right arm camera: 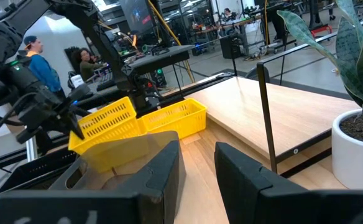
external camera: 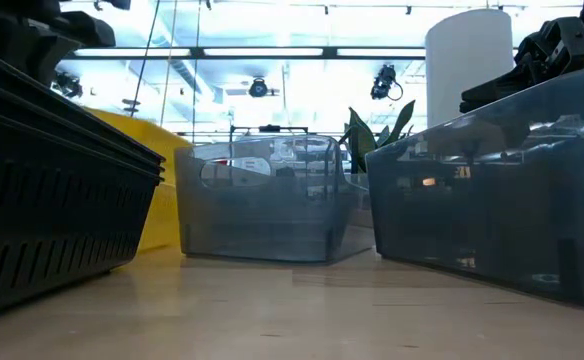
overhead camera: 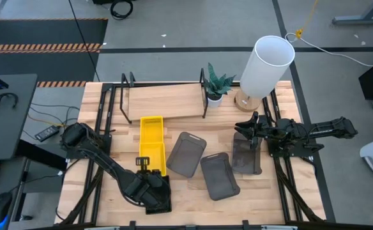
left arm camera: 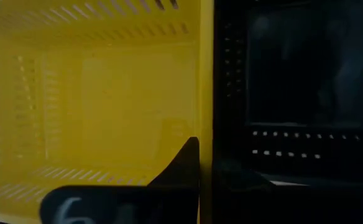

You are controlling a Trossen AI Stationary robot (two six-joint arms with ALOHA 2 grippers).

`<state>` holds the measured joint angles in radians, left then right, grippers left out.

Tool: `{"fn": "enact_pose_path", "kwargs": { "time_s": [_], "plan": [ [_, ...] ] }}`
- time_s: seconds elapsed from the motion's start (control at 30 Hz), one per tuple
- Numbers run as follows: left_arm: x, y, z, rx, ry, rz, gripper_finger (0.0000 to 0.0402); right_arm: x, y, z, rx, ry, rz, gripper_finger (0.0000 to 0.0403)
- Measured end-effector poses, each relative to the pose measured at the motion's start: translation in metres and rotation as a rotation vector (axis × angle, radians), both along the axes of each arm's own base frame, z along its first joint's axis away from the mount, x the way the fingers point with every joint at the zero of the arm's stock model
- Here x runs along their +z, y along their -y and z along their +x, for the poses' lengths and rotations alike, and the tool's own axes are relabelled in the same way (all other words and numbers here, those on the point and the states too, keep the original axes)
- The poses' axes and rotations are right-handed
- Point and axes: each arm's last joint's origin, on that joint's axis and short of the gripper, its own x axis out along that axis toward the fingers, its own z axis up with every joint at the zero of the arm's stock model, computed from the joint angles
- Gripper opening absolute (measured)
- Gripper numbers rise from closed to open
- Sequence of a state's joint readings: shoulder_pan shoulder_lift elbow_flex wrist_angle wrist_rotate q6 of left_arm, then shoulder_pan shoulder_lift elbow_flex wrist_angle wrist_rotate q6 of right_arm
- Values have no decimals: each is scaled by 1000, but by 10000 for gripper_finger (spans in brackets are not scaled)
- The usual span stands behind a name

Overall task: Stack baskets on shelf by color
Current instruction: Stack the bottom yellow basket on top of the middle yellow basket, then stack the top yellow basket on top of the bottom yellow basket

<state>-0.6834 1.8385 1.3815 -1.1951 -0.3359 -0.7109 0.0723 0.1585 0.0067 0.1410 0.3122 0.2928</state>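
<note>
**Left arm on a basket, shelf bare**

Left gripper [overhead camera: 143, 167] is down at the near end of the nearer of two yellow baskets [overhead camera: 152, 144], which is tilted up, w/ the far one just in front of the shelf [overhead camera: 164, 101]. From the left wrist cam one finger [left arm camera: 180, 163] sits inside the yellow wall, fingers pinched on that rim, so it has hold of it. A black basket [left arm camera: 293, 93] is tight alongside; in the high view it's mostly hidden under the left arm near the table's front edge, and in the low view it's the dark slotted wall [external camera: 42, 200] filling the left side.

Right gripper [overhead camera: 247, 135] is over the far end of the right-hand grey basket [overhead camera: 246, 153]. Right wrist cam shows its fingers [right arm camera: 163, 168] a little apart, with nothing between them.

Two more grey baskets on the table: one [overhead camera: 186, 153] tilted, just right of the yellow ones, another [overhead camera: 220, 175] nearer the front, btwn the other two. They sit close together; touching or not, can't say.

Shelf plank has no baskets on it. Small potted plant [overhead camera: 216, 84] stands at its right end, white lamp [overhead camera: 263, 67] beyond that.

People [right arm camera: 38, 62] visible in the room behind.
</note>
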Motion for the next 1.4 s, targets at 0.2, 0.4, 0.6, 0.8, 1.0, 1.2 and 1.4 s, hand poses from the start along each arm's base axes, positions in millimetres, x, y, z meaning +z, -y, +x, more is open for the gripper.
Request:
{"fn": "enact_pose_path", "kwargs": {
  "time_s": [0.2, 0.4, 0.6, 0.8, 1.0, 1.2, 1.4],
  "plan": [
    [0, 1, 1, 19, 19, -13, 40, 0, 0, 0, 0, 0, 0, 109],
    [0, 1, 1, 42, 23, -15, 104, 0, 0, 0, 0, 0, 0, 109],
    [21, 1, 2, 62, 9, 2, 150, 0, 0, 0, 0, 0, 0, 109],
    [28, -17, 7, 104, -21, 81, 148, 0, 0, 0, 0, 0, 0, 109],
    [33, -43, 16, 79, -54, 107, 113, 0, 0, 0, 0, 0, 0, 109],
    [42, -89, 8, 134, -64, 108, 85, 0, 0, 0, 0, 0, 0, 109],
    [41, -135, -6, 228, 0, 65, 63, 0, 0, 0, 0, 0, 0, 109]
  ]
}}
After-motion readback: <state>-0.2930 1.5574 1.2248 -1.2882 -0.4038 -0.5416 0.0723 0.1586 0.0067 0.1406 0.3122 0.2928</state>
